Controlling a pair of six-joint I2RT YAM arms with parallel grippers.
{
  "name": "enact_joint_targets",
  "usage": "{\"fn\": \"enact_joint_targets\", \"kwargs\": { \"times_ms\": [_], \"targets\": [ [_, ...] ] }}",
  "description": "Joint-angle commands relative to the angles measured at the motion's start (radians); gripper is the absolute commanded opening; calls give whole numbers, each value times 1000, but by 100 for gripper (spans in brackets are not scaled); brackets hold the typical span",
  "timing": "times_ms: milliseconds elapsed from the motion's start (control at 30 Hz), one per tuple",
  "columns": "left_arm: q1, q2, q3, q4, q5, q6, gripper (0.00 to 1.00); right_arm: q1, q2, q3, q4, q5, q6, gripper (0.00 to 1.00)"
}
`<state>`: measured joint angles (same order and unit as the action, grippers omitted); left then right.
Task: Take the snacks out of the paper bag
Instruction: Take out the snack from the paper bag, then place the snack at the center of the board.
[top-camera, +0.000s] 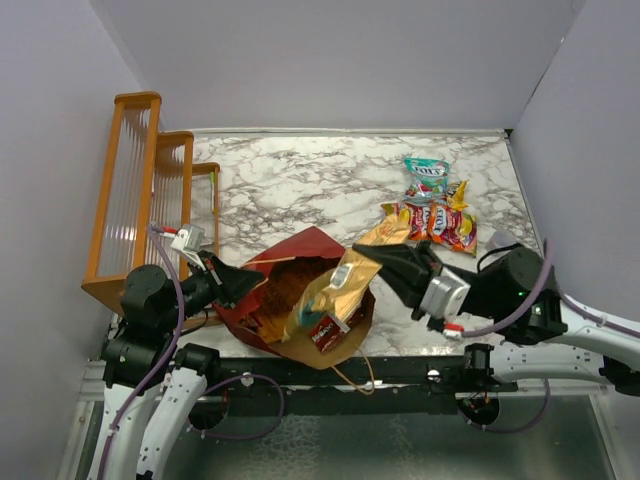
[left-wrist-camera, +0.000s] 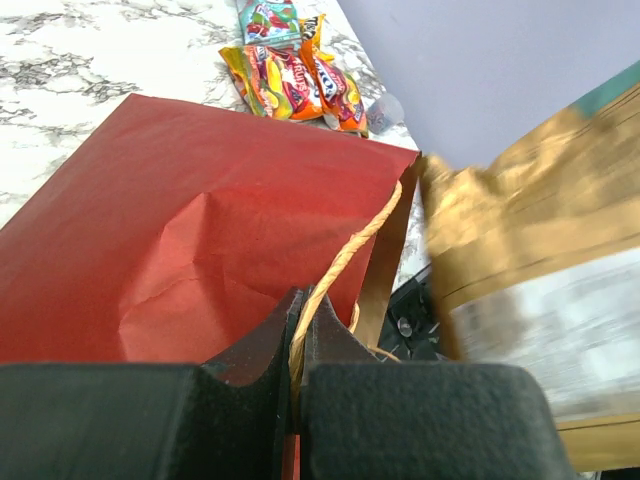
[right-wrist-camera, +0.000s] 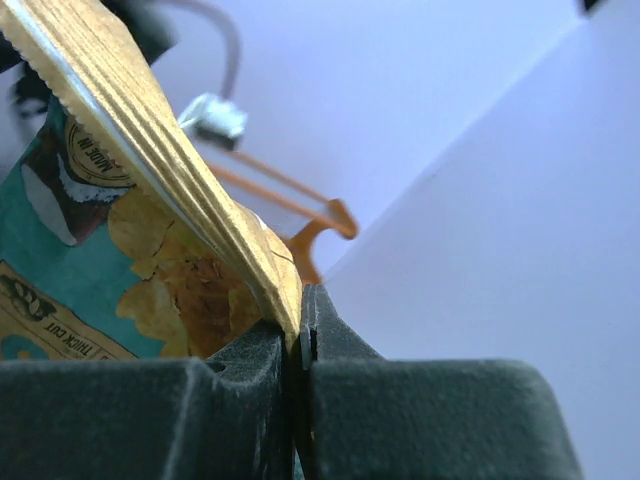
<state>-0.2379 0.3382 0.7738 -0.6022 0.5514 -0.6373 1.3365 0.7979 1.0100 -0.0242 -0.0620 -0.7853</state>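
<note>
A dark red paper bag, brown inside, stands upright on the marble table near the front edge, between the two arms. The left gripper is pinched tight on its tan twisted handle. The right gripper is clamped on the top seam of a gold chip bag, which hangs just above the mouth. A dark red packet shows at the opening.

A teal-white pouch and red-yellow candy packs lie at the far right. An orange rack stands on the left.

The chip bag's lower end is clear of the paper bag, and it is blurred in the left wrist view.
</note>
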Motion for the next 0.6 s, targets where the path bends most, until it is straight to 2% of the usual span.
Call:
{"fn": "enact_joint_targets", "kwargs": {
  "times_ms": [0, 167, 267, 333, 433, 567],
  "targets": [
    [-3, 2, -1, -18, -52, 9, 0, 8, 31, 128, 196, 249, 48, 1],
    [-3, 0, 10, -33, -61, 8, 0, 7, 150, 172, 531, 615, -150, 1],
    [-3, -5, 15, -36, -63, 4, 0, 3, 214, 190, 726, 714, -305, 1],
    [-3, -3, 17, -37, -59, 2, 0, -24, 254, 228, 742, 733, -332, 1],
    [-3, 1, 19, -32, -52, -2, 0, -151, 339, 286, 710, 753, -310, 1],
    [-3, 2, 26, -26, -47, -9, 0, -417, 452, 358, 511, 706, -92, 1]
  ]
}}
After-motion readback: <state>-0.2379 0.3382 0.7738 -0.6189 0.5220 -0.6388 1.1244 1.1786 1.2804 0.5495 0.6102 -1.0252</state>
